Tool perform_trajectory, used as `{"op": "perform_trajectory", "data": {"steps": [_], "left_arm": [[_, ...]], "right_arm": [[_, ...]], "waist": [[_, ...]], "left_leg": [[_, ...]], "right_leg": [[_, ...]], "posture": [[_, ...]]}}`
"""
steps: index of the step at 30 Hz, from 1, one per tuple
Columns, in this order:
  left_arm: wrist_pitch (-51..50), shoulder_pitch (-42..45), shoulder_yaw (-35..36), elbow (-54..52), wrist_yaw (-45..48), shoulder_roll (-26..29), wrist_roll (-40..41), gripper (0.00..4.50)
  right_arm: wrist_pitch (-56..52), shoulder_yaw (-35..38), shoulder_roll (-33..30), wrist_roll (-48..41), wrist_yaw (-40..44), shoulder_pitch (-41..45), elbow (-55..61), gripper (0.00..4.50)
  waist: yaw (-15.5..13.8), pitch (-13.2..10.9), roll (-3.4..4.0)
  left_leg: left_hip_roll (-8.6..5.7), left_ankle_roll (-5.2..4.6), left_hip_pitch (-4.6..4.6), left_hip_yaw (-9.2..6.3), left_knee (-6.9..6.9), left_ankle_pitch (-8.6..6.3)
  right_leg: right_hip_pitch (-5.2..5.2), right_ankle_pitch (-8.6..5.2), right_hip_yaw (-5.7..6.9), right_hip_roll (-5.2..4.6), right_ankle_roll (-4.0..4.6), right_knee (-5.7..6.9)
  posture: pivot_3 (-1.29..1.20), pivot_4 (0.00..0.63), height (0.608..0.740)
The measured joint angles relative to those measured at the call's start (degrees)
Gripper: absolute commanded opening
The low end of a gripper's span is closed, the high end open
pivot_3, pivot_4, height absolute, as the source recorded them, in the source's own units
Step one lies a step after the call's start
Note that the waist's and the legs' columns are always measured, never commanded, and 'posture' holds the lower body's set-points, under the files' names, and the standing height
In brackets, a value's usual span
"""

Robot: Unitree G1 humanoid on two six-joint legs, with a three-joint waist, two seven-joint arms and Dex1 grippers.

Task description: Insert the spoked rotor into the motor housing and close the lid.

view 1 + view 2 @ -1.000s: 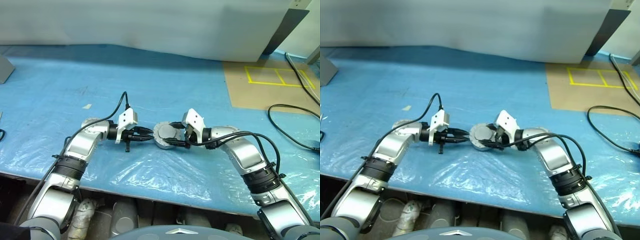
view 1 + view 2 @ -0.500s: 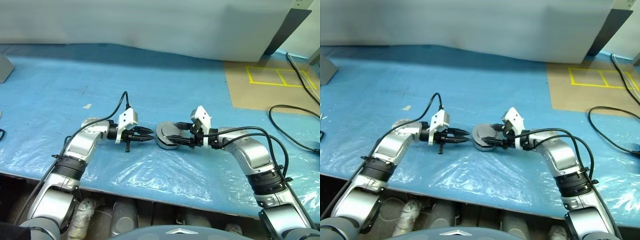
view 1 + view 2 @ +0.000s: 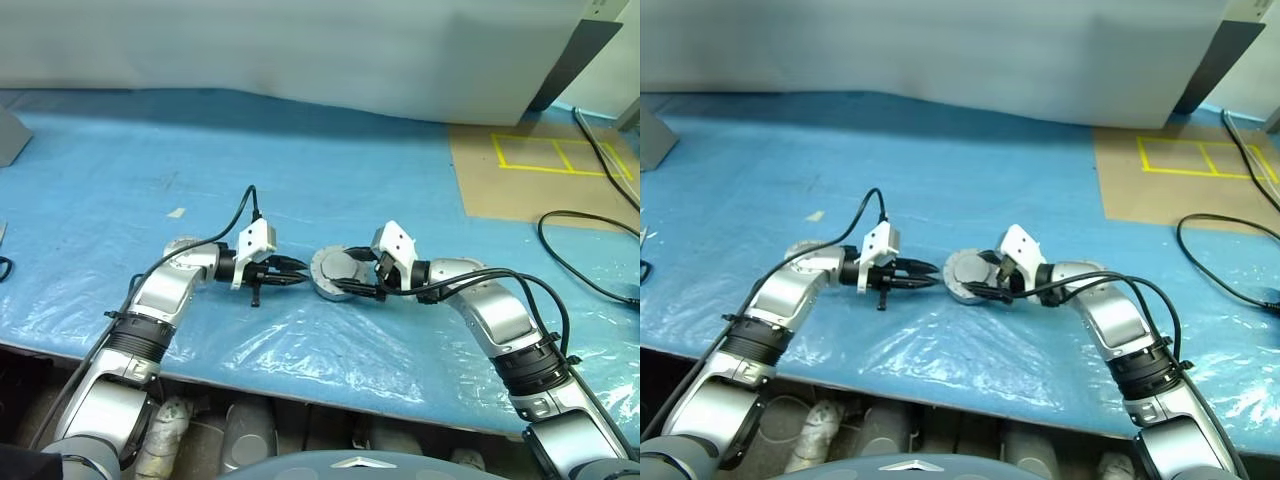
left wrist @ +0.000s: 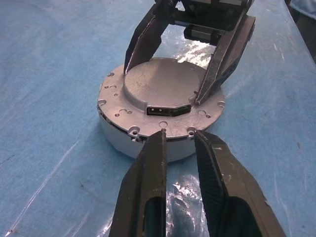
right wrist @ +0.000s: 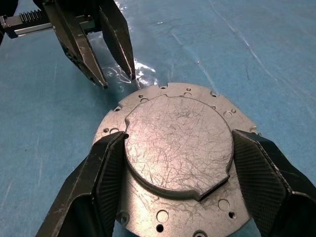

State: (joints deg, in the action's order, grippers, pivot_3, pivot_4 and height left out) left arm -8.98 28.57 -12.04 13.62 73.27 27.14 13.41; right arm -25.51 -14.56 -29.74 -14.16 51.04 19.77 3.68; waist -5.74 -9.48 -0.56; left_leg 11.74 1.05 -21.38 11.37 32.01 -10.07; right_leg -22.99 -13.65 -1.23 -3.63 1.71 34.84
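The motor housing (image 3: 338,273) is seen held up above the blue plastic-covered table (image 3: 330,180), between the two grippers, with a flat metal plate face turned upward; the raised round boss on that plate is straddled by the fingers (image 5: 106,173) of the right gripper (image 5: 170,170), which are set wide, gripping its sides; the left gripper (image 4: 178,148) is held just beside the housing's rim, its jaws nearly closed on nothing; windings, rotor and lid cannot be made out. A slip is judged likely if the boss is pinched off-centre; the housing could be pushed askew in the right gripper by the left fingertips.
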Motion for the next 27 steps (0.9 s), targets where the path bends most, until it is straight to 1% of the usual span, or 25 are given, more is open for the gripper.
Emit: {"op": "perform_trajectory", "data": {"steps": [4,8,13,16,19,23,27], "left_arm": [[0.35,0.0,-0.03,0.0,-0.02,-0.09,-0.25,0.95],[0.37,-0.02,-0.24,-0.01,-0.04,-0.12,-0.44,0.95],[0.37,-0.08,-0.4,0.0,-0.06,-0.33,-0.45,0.95],[0.37,-0.09,-0.8,0.0,-0.03,-0.45,-0.48,0.95],[0.37,-0.08,-0.93,0.01,-0.01,-0.53,-0.5,0.95],[0.44,-0.08,-0.95,0.06,-0.01,-0.61,-0.63,0.95],[0.51,-0.08,-1.05,0.09,-0.06,-1.05,-0.78,0.95]], "right_arm": [[2.86,-0.25,-1.02,0.2,0.12,-0.48,-0.92,2.97],[3.79,-0.12,-1.42,0.33,0.08,-0.8,-1.02,2.97],[4.17,1.17,-0.41,-0.42,-0.32,-1.11,-1.31,2.97],[0.26,2.99,0.01,-2.87,-0.78,-0.9,-0.82,2.97],[-1.31,2.51,-1.03,-2.04,-1.48,-0.43,0.9,2.97],[-1.39,1.7,-1.79,1.37,-4.53,-0.47,3.32,2.97],[-5.61,3.47,2.0,2.41,-11.49,0.08,3.74,2.97]], "waist": [[-0.15,0.02,0.02],[-0.23,0.02,0.02],[-0.18,0.02,0.0],[-0.16,0.02,0.0],[-0.15,0.02,0.0],[-0.01,0.02,0.0],[0.32,0.01,0.0]], "left_leg": [[-0.18,-0.06,0.16,-0.03,-0.01,-0.04],[-0.46,-0.16,0.15,-0.06,-0.08,-0.09],[-0.54,-0.18,0.08,-0.16,-0.13,-0.09],[-0.51,-0.19,-0.03,-0.16,-0.17,-0.08],[-0.49,-0.06,-0.15,-0.16,-0.21,0.01],[-0.43,-0.01,-0.22,-0.15,-0.25,0.04],[-0.37,0.01,-0.21,-0.16,-0.29,0.05]], "right_leg": [[0.22,-0.01,0.0,-0.25,-0.02,-0.03],[0.23,-0.03,-0.01,-0.65,-0.05,-0.07],[0.14,-0.02,-0.02,-0.72,-0.05,-0.1],[0.0,-0.02,0.0,-0.69,-0.06,-0.08],[-0.12,-0.03,0.05,-0.68,-0.09,-0.09],[-0.22,-0.05,0.1,-0.62,-0.14,-0.08],[-0.26,-0.05,0.11,-0.56,-0.14,-0.04]], "posture": [[0.0,0.15,0.74],[0.0,0.15,0.74],[0.0,0.15,0.74],[0.0,0.15,0.74],[0.0,0.15,0.74],[0.0,0.15,0.74],[0.0,0.15,0.74]]}}
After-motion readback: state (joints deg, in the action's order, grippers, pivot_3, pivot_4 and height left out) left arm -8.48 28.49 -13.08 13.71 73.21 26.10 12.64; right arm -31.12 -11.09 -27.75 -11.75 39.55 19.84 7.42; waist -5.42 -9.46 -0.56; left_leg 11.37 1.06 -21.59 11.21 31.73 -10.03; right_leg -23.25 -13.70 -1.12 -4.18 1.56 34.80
